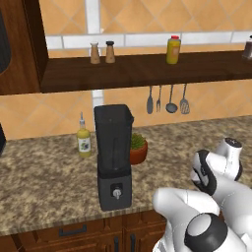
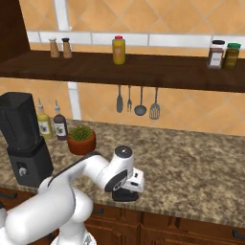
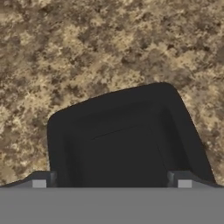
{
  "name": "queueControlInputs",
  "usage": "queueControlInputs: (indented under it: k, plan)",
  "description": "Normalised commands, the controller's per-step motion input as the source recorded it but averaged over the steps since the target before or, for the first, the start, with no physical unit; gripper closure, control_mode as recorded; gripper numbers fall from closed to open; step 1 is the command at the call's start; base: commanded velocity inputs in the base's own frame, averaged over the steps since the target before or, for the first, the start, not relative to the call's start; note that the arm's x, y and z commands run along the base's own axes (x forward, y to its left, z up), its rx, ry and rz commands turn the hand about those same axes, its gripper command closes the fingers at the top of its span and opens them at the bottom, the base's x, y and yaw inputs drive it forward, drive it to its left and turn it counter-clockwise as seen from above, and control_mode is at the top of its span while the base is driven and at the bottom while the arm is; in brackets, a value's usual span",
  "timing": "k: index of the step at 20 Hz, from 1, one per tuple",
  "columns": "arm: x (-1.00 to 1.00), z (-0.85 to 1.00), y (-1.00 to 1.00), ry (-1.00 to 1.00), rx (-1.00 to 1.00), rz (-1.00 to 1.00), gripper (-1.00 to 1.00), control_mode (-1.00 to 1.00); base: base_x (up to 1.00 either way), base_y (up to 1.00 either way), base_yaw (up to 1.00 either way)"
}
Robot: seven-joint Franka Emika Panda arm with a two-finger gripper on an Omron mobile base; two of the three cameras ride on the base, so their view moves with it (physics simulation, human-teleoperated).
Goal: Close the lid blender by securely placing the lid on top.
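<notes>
Left base view showed the granite bench (image 1: 44, 182) running under a tiled wall, with a dark wooden shelf (image 1: 147, 71) above it. On the bench, near its front edge, stood the blender (image 1: 113, 156), tall and black, its jar open at the flared rim, with no lid on top. Behind it sat a small potted plant (image 1: 138, 148), and an oil bottle (image 1: 84, 138) stood just to its left. Well apart from the blender, farther along the bench, the arm bent low. In the right base view the end effector (image 2: 125, 193) pointed straight down at the bench, over a dark thing. The hand view looked down onto that thing: the lid (image 3: 127, 142), a black, squarish piece with rounded corners and a sunken middle, lying flat on the granite. The two fingertips (image 3: 39, 183) stood spread wide, one at each side of the lid, released and gripping nothing; whether they touched it could not be told.

The lid looked like stiff, light plastic, smooth enough to slip under a weak pinch. Its straight opposite sides seemed the best hold, squeezed squarely and kept level so it would seat evenly on the rim.
</notes>
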Motion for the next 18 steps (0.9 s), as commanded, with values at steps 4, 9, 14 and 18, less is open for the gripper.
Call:
queueControlInputs:
  k: [4, 9, 14, 18]
  plan:
    - [0.00, 0.00, 0.00, 0.06, -0.01, 0.05, -1.00, -1.00, 0.00, 0.00, 0.00]
    - [0.10, 0.00, -0.08, 0.09, 0.00, 0.12, -1.00, -1.00, 0.00, 0.00, 0.00]
    - [0.07, 0.02, -0.01, 0.01, 0.01, 0.01, -1.00, -1.00, 0.00, 0.00, 0.00]
    - [0.03, 0.01, -0.01, 0.01, 0.01, 0.00, -1.00, -1.00, 0.00, 0.00, 0.00]
